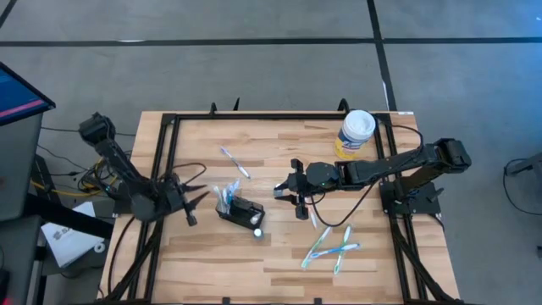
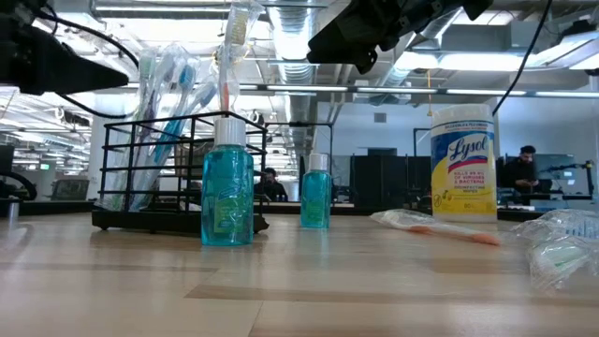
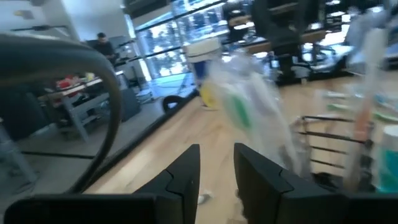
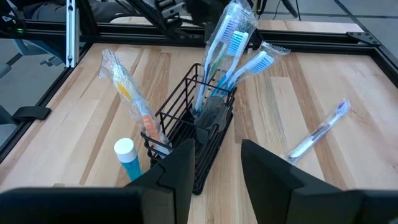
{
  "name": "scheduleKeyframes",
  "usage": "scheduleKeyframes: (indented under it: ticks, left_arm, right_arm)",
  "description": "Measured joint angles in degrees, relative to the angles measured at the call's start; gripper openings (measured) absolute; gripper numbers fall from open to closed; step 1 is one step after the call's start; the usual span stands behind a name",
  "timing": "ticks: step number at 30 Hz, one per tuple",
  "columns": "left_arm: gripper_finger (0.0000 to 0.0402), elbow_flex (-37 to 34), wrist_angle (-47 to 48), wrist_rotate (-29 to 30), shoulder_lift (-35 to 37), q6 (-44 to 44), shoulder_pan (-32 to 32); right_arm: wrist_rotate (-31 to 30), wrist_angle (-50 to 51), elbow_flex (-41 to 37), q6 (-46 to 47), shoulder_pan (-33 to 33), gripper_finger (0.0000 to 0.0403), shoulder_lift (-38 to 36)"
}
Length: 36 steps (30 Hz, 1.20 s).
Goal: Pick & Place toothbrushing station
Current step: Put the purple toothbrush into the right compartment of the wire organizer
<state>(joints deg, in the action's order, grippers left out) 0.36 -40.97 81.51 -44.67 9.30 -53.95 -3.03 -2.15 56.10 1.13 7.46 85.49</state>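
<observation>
The station sat mid-table, holding four wrapped brushes. Left gripper hovered just beside it, fingers parted, empty. Right gripper opposite, likewise spread. One canister stood beyond.

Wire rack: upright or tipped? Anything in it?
Upright. The wire rack stands flat on the table with wrapped toothbrushes sticking up out of it.

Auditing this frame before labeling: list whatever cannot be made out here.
- Left gripper: left wrist view is motion-blurred; the wrapped toothbrush ahead is a smear, contact unclear.
- Wire holder: right wrist view, near end hidden behind the right gripper.
- Loose toothbrushes: high view, too small to count.
</observation>
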Motion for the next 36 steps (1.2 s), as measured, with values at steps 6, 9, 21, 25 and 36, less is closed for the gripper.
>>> scheduleKeyframes:
  ticks: [6,9,21,25,36]
  left_arm:
    - [0.0092,0.02,0.02,3.26,7.08,5.52,0.67]
    - [0.0092,0.04,0.05,3.42,10.18,8.74,2.8]
    - [0.0065,0.07,6.17,-11.22,17.03,9.91,22.33]
    - [0.0048,0.07,11.41,-20.37,16.9,5.58,31.62]
    - [0.0042,0.1,18.29,-50.15,15.73,1.91,63.7]
  right_arm:
    - [0.0,-0.17,0.0,0.0,0.0,0.0122,0.0]
    - [0.0,-0.69,0.0,0.0,0.0,0.0122,0.0]
    - [0.0,-1.29,0.0,-0.2,-0.88,0.0122,0.0]
    - [0.0,-1.26,0.0,-0.2,-1.33,0.0122,0.0]
    - [0.0,-1.06,0.0,-0.2,-1.31,0.0122,0.0]
